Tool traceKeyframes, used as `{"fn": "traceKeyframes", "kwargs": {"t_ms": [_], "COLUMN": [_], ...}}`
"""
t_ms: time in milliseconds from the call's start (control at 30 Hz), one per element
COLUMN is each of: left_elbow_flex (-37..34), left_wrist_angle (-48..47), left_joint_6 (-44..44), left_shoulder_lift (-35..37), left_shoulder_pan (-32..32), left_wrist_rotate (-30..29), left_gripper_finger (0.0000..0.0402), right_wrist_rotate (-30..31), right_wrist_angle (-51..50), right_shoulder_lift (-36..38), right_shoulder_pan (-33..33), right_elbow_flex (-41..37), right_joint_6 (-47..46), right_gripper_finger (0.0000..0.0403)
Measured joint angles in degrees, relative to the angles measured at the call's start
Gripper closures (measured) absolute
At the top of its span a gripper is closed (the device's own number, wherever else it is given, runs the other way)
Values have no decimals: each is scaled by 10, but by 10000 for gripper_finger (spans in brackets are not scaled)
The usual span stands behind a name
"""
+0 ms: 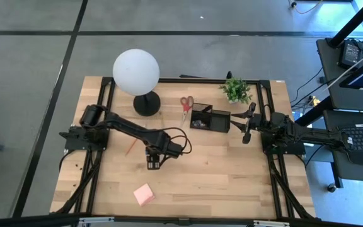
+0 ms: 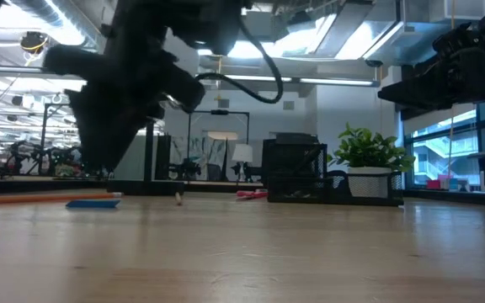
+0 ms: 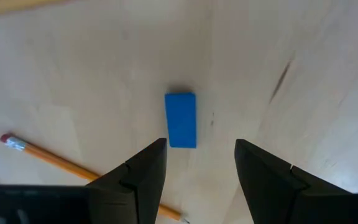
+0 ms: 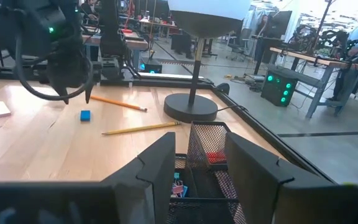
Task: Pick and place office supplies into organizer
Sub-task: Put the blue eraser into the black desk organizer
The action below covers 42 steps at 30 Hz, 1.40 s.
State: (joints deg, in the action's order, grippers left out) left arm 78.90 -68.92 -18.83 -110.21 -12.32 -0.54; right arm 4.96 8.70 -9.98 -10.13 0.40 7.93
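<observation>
the small blue eraser [image 3: 180,120] is a flat matte block with square corners, lying on pale grained wood. the left gripper [image 3: 197,163] hangs above it near the middle of the table [image 1: 232,183], its two dark wedge fingers apart and holding nothing; the eraser shows just past the gap between them. an orange pencil [image 3: 82,168] with a pink rubber tip lies slanted beside it, partly under one finger. the organizer [image 1: 209,120], a black wire-mesh box, sits toward the far side, with red-handled scissors [image 1: 186,104] just beside it and the lamp's round black base [image 1: 147,104] nearby. the right gripper [image 4: 197,158] waits beside the organizer, fingers apart. a pink sticky-note pad [image 1: 144,195] lies alone near the front edge, with open wood around it. beyond lies an office with desks and ceiling lights.
</observation>
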Motion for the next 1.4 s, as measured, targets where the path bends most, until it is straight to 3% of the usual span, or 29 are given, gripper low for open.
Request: {"fn": "traceKeyframes", "kwargs": {"t_ms": [500,1400], "left_elbow_flex": [-165,-234], "left_wrist_angle": [165,269], "left_joint_6": [-29,-46], "left_shoulder_lift": [151,152], "left_shoulder_pan": [-24,-13], "left_wrist_rotate": [-78,-53], "left_gripper_finger": [217,217], "right_wrist_rotate": [0,0], "right_wrist_angle": [-1,-12], "right_shoulder_lift": [0,0], "right_shoulder_pan": [0,0], "right_elbow_flex": [0,0], "right_joint_6": [1,1], "right_gripper_finger": [258,258]}}
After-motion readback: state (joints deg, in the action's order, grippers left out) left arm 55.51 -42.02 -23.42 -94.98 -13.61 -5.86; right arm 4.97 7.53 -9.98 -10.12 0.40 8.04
